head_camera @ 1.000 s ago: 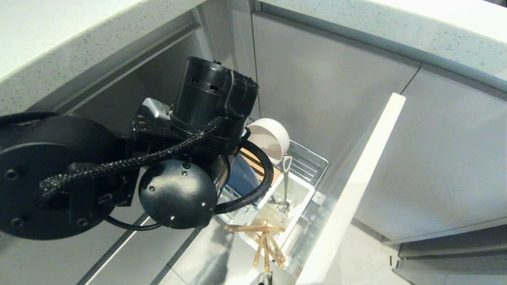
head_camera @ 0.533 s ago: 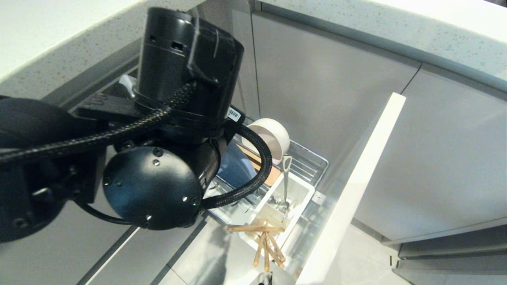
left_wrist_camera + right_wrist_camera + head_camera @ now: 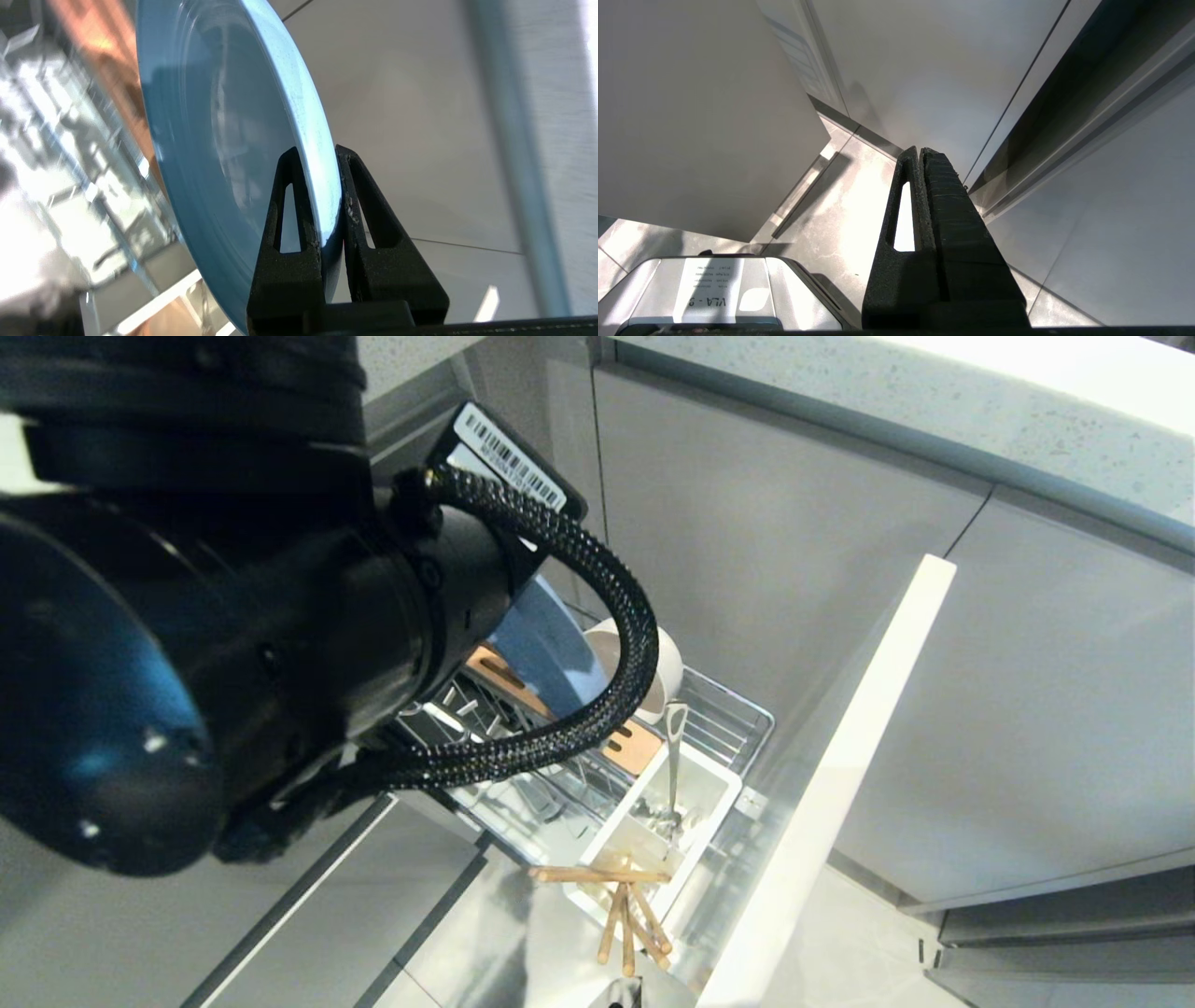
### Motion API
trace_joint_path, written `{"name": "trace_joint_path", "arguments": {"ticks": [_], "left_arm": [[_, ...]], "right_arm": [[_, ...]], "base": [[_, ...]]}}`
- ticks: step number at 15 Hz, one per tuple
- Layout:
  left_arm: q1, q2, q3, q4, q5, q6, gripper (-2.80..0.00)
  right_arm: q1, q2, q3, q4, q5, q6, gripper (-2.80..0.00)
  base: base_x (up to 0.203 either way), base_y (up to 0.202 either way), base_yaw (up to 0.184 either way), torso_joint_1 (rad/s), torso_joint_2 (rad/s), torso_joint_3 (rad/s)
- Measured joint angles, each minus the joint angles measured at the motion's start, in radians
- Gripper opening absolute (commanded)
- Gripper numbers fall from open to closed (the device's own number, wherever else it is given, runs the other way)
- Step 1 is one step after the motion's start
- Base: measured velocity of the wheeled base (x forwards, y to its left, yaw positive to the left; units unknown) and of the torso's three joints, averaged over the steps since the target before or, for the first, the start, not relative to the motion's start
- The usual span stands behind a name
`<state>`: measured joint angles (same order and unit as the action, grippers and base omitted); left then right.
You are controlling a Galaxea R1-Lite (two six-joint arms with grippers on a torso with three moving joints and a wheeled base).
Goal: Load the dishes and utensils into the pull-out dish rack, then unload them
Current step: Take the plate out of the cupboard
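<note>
Left gripper (image 3: 327,196) fingers clamp rim of light-blue plate (image 3: 224,140), held on edge above pull-out dish rack (image 3: 719,728). Thin rim grip: plate could slip or clip bowl (image 3: 653,663). Chopsticks (image 3: 625,905), spoon (image 3: 672,756) in caddy. Right gripper (image 3: 920,158) parked, fingers closed, empty.

Bright glare on floor (image 3: 840,205); rack (image 3: 56,140) blurred
</note>
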<state>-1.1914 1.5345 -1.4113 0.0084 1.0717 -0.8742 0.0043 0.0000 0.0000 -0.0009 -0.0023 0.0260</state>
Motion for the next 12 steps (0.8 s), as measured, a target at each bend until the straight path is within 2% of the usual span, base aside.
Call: {"name": "trace_joint_path", "arguments": {"ticks": [2, 5, 9, 12], "left_arm": [[-0.017, -0.003, -0.038, -0.069, -0.007, 0.142, -2.80], [-0.031, -0.002, -0.102, -0.244, -0.047, 0.386, -2.80], [-0.050, 0.017, -0.183, -0.525, -0.174, 0.736, -2.80], [-0.078, 0.028, -0.194, -0.687, -0.245, 0.933, -2.80]], "right_arm": [[0.000, 0.000, 0.000, 0.000, 0.000, 0.000, -2.80], [0.000, 0.000, 0.000, 0.000, 0.000, 0.000, -2.80], [0.000, 0.000, 0.000, 0.000, 0.000, 0.000, -2.80], [0.000, 0.000, 0.000, 0.000, 0.000, 0.000, -2.80]], "base": [[0.000, 0.000, 0.000, 0.000, 0.00, 0.000], [0.000, 0.000, 0.000, 0.000, 0.00, 0.000], [0.000, 0.000, 0.000, 0.000, 0.00, 0.000], [0.000, 0.000, 0.000, 0.000, 0.00, 0.000]]}}
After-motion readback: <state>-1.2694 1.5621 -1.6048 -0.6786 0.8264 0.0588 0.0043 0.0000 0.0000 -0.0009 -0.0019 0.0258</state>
